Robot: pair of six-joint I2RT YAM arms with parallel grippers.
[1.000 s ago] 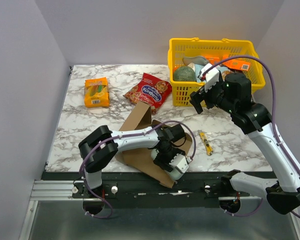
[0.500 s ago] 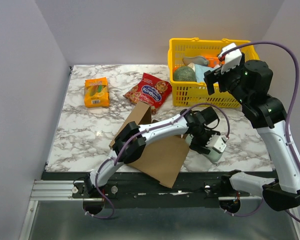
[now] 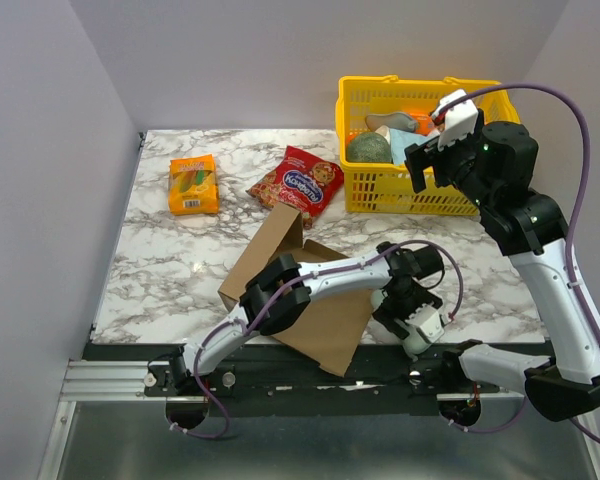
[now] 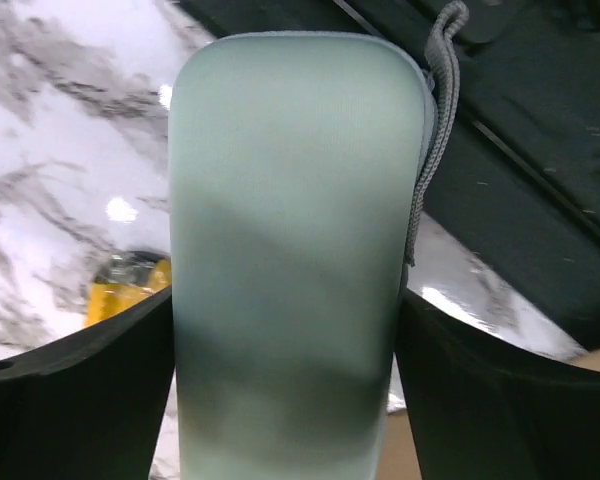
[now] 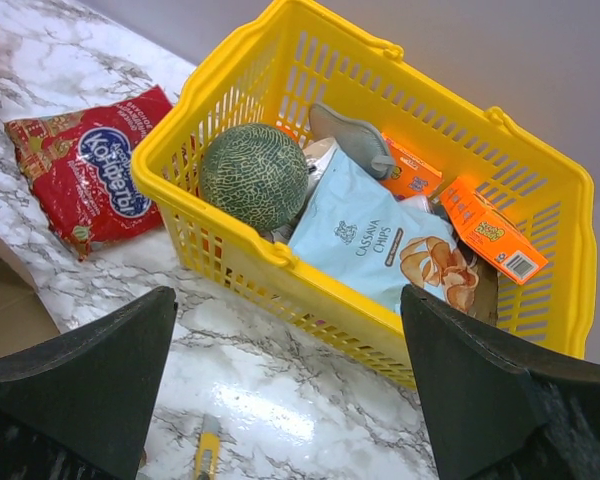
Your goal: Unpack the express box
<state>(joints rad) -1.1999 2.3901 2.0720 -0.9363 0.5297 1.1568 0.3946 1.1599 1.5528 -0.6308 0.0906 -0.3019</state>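
While my left arm reached across the box (image 3: 330, 325), my left gripper (image 3: 412, 318) hung well in front of the basket (image 3: 380, 192), on the side nearest my bases. Its fingers (image 4: 70, 400) stood far apart with a pale green case (image 4: 290, 250) filling the space between them. No gap showed on either flank, but I was letting it go. A grey cord (image 4: 432, 120) ran down the case's edge. A small yellow thing (image 4: 130, 285) lay on the marble under that hand.

My right gripper (image 3: 418, 172) hovered at the basket's front wall, the fingers (image 5: 90, 380) spread as wide as they went and nothing between them.

The box lay open and flat in front of the basket and to its left, one flap tilted up toward the basket's left end. A red bag (image 3: 298, 182) lay just left of the basket, and an orange pack (image 3: 193, 183) lay much farther left. Inside the basket sat a melon (image 5: 253, 175) at the left end, a chips bag (image 5: 380, 240) beside it, and orange cartons (image 5: 490, 235) toward the right.
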